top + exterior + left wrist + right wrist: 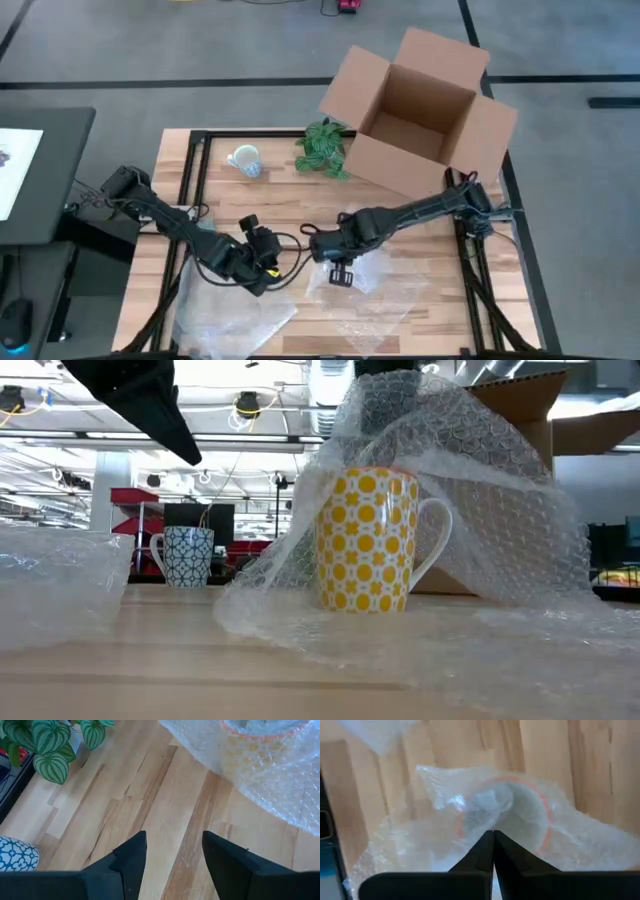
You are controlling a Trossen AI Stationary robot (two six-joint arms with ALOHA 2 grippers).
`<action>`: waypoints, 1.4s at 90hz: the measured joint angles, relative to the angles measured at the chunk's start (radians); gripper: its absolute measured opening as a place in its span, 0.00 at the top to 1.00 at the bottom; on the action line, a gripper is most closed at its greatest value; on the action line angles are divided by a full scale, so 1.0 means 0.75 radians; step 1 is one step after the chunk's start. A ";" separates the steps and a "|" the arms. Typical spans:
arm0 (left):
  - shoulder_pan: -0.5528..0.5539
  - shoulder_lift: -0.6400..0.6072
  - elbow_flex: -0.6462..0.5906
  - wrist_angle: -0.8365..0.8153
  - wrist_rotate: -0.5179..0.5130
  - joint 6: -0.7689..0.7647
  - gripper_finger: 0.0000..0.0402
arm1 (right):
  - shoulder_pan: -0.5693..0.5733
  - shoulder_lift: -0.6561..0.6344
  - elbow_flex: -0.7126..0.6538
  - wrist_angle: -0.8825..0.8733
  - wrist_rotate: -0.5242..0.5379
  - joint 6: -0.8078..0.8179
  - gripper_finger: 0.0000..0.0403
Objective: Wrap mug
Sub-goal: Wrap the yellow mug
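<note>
While the bubble wrap [480, 550] drapes only partway over the yellow mug [367, 540] mid-table, wrapping looks barely half done to me. Right gripper [493, 837] pinches the sheet above it, fingers together; left gripper [174, 851] waits beside, jaws apart.

Overhead, table-level, 2 wrist cameras.

Lab or workshop: grey taped floor [200, 50], ceiling lights [250, 403].

Two black jointed arms, black cables looped alongside, yellow marking near left claw [268, 272], matte angular fingers [131, 862]
</note>
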 joint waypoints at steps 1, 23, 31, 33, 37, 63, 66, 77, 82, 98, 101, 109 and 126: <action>0.000 0.000 0.000 0.000 0.000 0.000 0.57 | 0.001 0.000 0.003 0.001 0.000 -0.003 1.00; 0.000 0.000 0.000 0.001 0.000 0.000 0.57 | 0.018 -0.001 0.025 0.002 -0.035 -0.044 1.00; 0.000 0.000 0.000 0.001 0.000 0.000 0.57 | 0.007 0.024 0.026 0.006 -0.064 -0.045 1.00; 0.000 0.000 0.000 0.003 0.000 0.000 0.57 | 0.002 0.036 0.026 0.005 -0.066 -0.045 1.00; 0.000 0.000 0.000 0.007 0.000 0.000 0.57 | -0.010 0.062 0.026 -0.001 -0.070 -0.047 1.00; 0.000 0.000 0.000 0.013 0.001 0.000 0.57 | -0.075 0.234 0.026 -0.059 -0.127 -0.086 1.00; 0.000 0.000 0.000 0.012 0.001 0.000 0.57 | -0.081 0.253 0.026 -0.061 -0.129 -0.089 1.00; 0.000 0.000 0.000 0.013 0.001 0.000 0.57 | -0.094 0.313 0.026 -0.050 -0.132 -0.116 1.00; 0.000 0.000 0.000 0.013 0.001 0.000 0.57 | -0.093 0.338 0.028 -0.044 -0.134 -0.134 1.00; 0.000 0.000 0.000 0.015 0.000 0.000 0.57 | -0.093 0.374 0.032 -0.033 -0.143 -0.178 1.00; 0.000 0.000 0.000 0.015 0.001 0.000 0.57 | -0.093 0.373 0.032 -0.034 -0.143 -0.179 1.00; 0.000 0.000 0.000 0.017 0.001 0.000 0.57 | -0.092 0.343 0.033 -0.044 -0.140 -0.179 1.00; 0.000 -0.001 0.000 0.020 0.000 0.000 0.57 | -0.082 0.195 0.061 -0.043 -0.118 -0.185 1.00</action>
